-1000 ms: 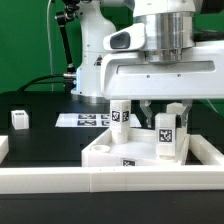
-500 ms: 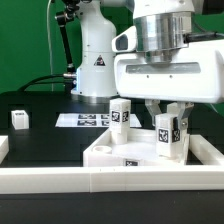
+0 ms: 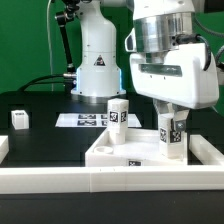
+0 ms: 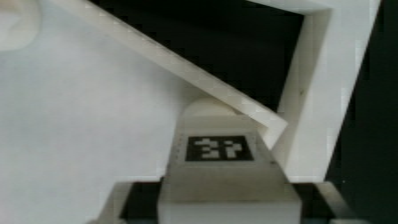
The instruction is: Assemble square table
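Observation:
The square table's white slab lies behind the front border wall, and its raised rim runs diagonally through the wrist view. Three white legs stand upright on the slab: one near the middle, one toward the exterior view's right, and one behind that. My gripper comes down over the right-hand leg and is shut on its upper part. In the wrist view that leg fills the space between the dark pads, with its tag facing the camera. A fourth leg stands loose on the black table at the exterior view's left.
The long white border wall runs along the front. The marker board lies flat behind the slab, in front of the robot's base. A white corner piece sits at the left edge.
My wrist has turned about its vertical axis while staying over the right-hand leg; the hand's broad face now angles slightly toward the exterior view's left. The leg stays upright in place.

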`<state>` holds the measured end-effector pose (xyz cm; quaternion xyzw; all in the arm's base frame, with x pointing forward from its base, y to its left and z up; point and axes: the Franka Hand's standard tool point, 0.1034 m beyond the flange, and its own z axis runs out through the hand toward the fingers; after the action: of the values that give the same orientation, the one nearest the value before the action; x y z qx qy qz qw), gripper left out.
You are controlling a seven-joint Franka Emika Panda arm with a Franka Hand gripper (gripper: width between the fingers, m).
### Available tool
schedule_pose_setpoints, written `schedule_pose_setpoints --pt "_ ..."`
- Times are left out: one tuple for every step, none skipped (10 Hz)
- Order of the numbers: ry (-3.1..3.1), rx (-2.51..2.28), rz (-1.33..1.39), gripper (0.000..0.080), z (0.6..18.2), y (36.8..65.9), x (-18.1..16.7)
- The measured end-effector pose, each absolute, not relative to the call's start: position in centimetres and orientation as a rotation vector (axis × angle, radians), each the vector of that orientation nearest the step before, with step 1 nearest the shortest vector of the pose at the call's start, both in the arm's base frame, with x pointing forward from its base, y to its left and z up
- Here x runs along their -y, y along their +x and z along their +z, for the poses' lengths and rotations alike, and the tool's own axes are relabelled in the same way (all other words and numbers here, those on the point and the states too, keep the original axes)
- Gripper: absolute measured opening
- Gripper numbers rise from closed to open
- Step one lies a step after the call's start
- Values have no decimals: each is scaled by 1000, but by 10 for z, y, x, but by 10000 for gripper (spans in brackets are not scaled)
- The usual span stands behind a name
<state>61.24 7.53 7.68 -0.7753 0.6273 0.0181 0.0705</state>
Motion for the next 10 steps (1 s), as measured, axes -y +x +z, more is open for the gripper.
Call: schedule_pose_setpoints --pt "-2255 -1978 62 290 77 612 -76" --pt "-2225 -2013 66 290 77 612 -76" --pt "-2234 -2004 65 387 76 612 -76" --pt "-2239 -1998 64 387 76 612 -76" --pt "-2274 -1958 61 572 76 612 -76" --pt "-2316 -1913 73 572 78 612 -78" --pt "-2344 -1875 67 633 79 614 -79" --pt "-2409 -1789 59 633 78 614 -78" --pt "-2470 -1701 52 646 78 614 -78" --pt "-2509 -1641 47 649 78 614 -78"
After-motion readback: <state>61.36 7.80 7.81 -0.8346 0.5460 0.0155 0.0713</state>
